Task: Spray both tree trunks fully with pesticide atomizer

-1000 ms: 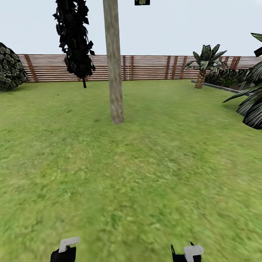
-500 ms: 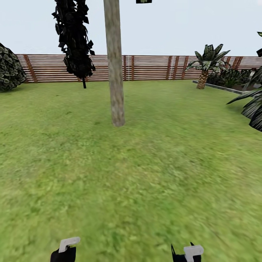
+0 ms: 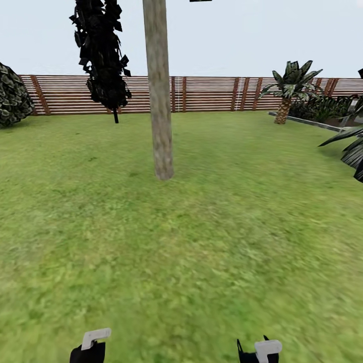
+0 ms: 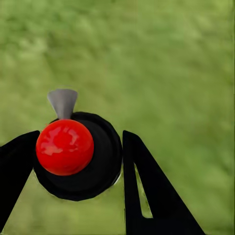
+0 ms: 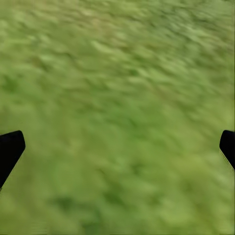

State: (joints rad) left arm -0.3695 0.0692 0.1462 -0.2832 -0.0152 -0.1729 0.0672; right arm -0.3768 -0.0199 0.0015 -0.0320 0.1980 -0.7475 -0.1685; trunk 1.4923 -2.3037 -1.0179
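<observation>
In the head view one tree trunk is seen upright just left of centre in the upper half of the frame, a mottled grey-brown column rooted in the lawn; its top is cut off by the upper edge, and of the crown only a dark scrap at the top edge is seen. Behind it, across the upper third, the brown slatted fence is stretched from side to side. A black narrow conifer is set at upper left before the fence, a dark rounded bush is clipped by the left edge, a short palm is placed at upper right, and dark fronds are cut by the right edge.

At the bottom edge only the tips of both arms are shown, the left gripper at lower left and the right gripper at lower right, each mostly cropped.

In the left wrist view the pesticide atomizer is seen end-on at lower left of the frame, its long axis pointed toward the camera, so its length is hidden; the red top is uppermost and a grey nozzle is directed toward the top of the frame. The left gripper is clenched on the black body, one finger on each side.

In the right wrist view the right gripper is held spread and empty, only its finger tips being seen at the left and right edges over blurred grass
</observation>
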